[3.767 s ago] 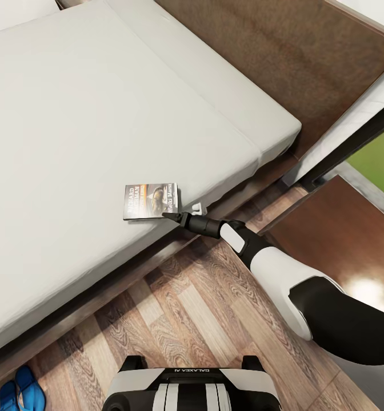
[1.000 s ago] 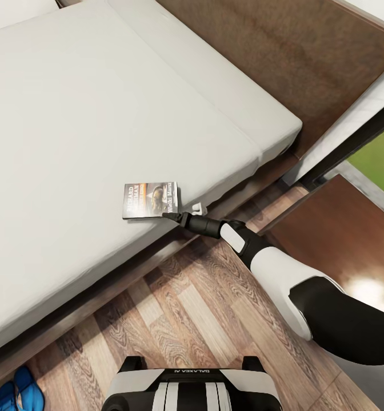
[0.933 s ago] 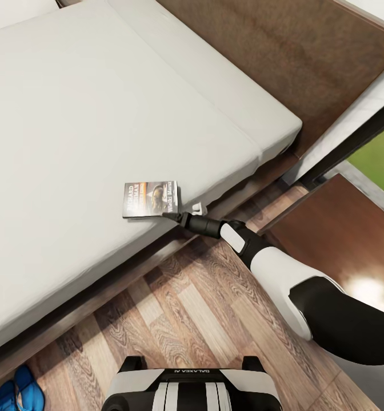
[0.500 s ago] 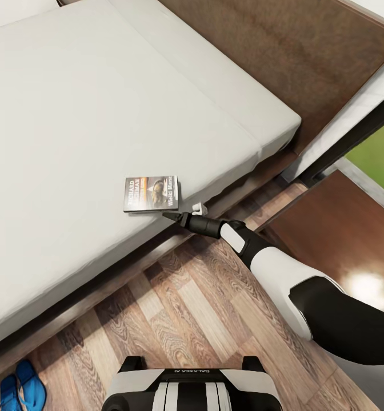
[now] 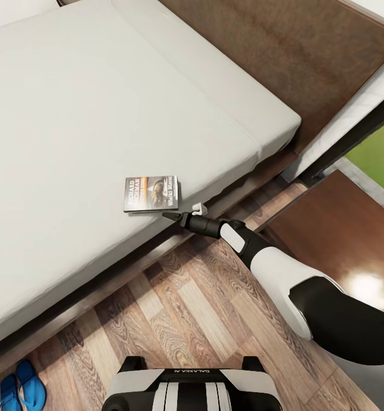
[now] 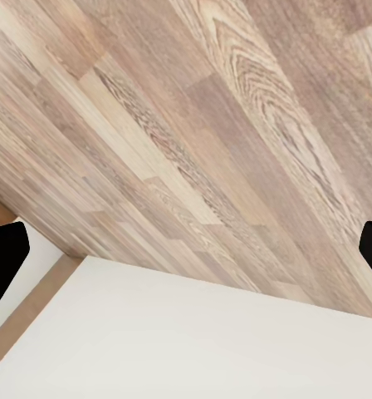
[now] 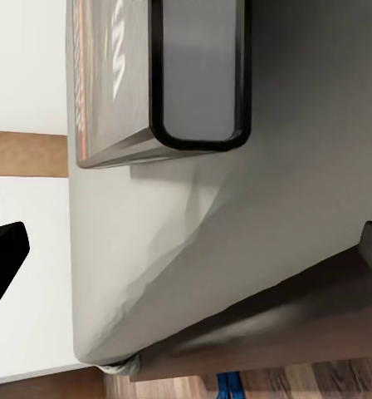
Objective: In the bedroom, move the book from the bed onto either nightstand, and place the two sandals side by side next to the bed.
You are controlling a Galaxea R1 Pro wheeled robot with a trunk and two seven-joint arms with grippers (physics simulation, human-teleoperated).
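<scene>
The thick dark-covered book (image 5: 151,193) lies flat at the grey-mattressed bed's (image 5: 72,114) near edge, just left of the right pincer (image 5: 181,212), whose fingers stand spread and empty.

bed (image 5: 89,114): light grey mattress, dark brown frame. book (image 5: 151,193): dark cover, orange/white lettering. sandals (image 5: 20,391): bright blue. floor (image 5: 175,308): wood-grain planks.
</scene>
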